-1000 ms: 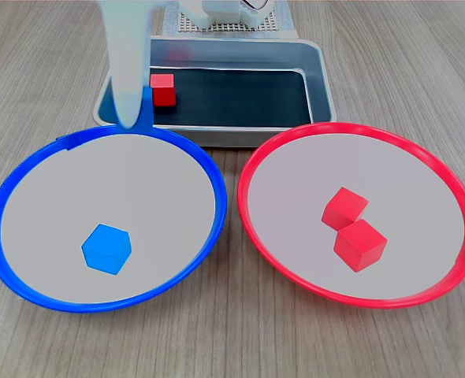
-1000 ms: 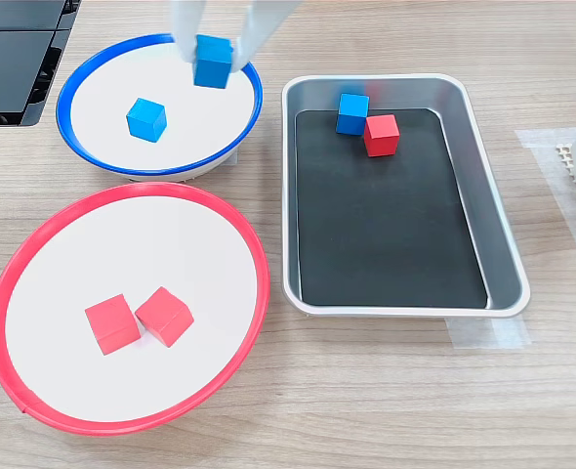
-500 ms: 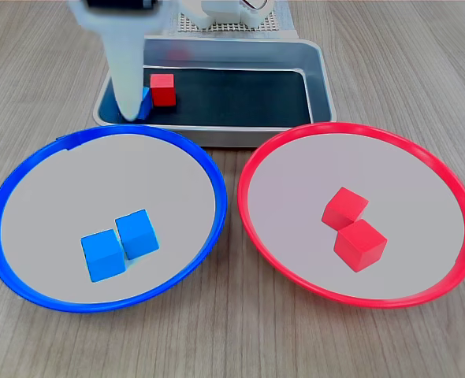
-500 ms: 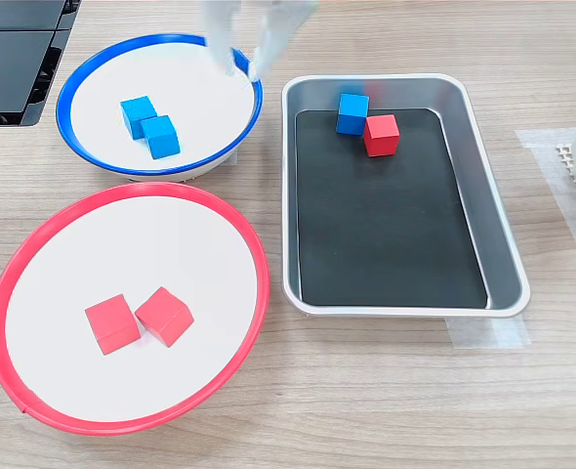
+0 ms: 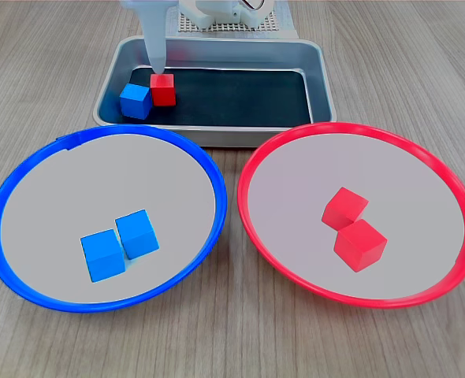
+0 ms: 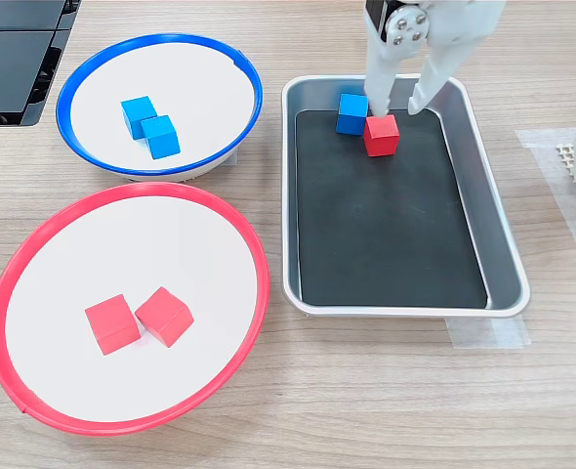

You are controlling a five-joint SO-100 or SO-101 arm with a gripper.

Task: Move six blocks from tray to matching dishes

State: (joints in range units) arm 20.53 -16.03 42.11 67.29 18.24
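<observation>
Second blue block is down: a second ago I had it pinched over the blue-rimmed dish; now it sits touching the first, two blue blocks near the middle of the dish floor in the second exterior view. I've since swung over to the tray. My gripper is empty, fingers spread, hanging over the red block with one fingertip between it and the blue block beside it. Both sit touching at the tray's 12 o'clock end in the second exterior view. Red-rimmed dish holds two red blocks, touching. So four of six placed, two left. Next is probably the red one. Risk: the finger in that tight gap nudges the blue neighbour.
</observation>
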